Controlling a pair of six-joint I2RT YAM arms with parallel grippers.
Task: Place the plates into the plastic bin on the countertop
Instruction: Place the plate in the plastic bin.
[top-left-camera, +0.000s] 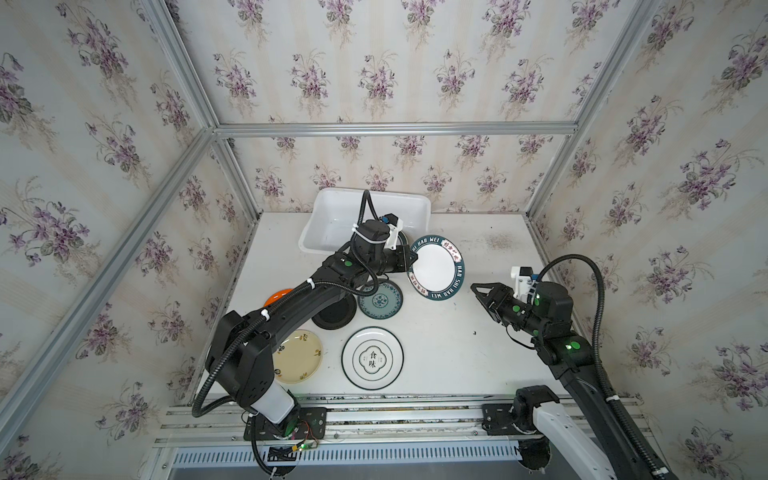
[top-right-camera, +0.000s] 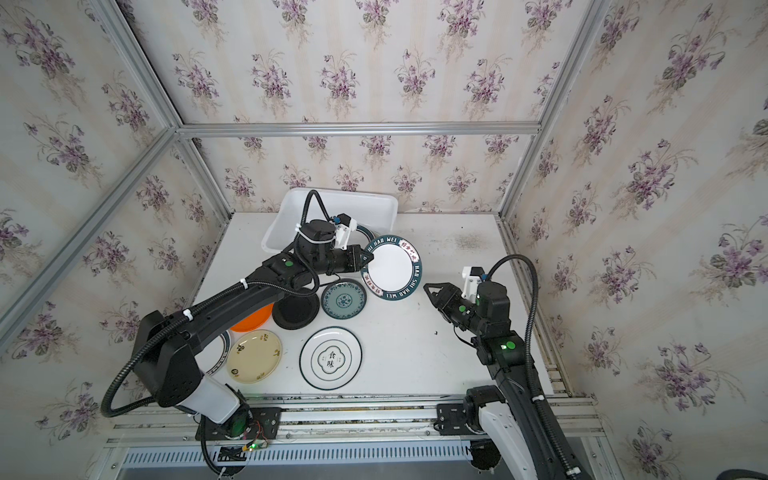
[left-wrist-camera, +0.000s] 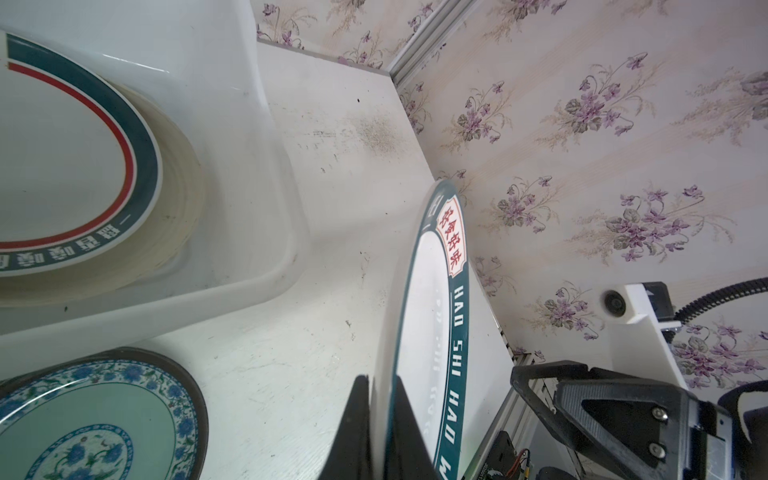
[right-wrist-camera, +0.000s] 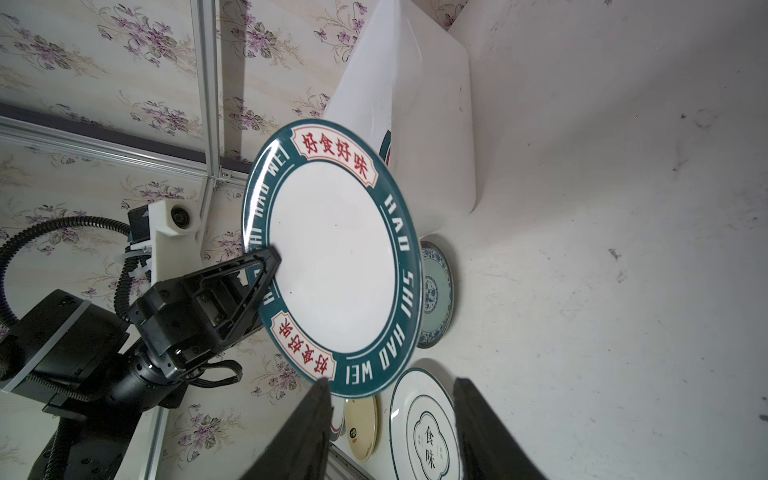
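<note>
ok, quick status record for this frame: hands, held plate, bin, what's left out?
left hand: shut on rim of HAO WEI plate, lifted, tilted, beside plastic bin
right hand: open, empty, apart from that plate
bin contents: one teal-and-red-rimmed plate on top of a cream plate
countertop: teal-patterned plate, black plate, orange plate, cream plate, white character plate, half-hidden plate beside the cream one

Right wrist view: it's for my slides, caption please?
Left gripper clamps the teal-rimmed plate by its rim near the bin; right gripper open.
</note>
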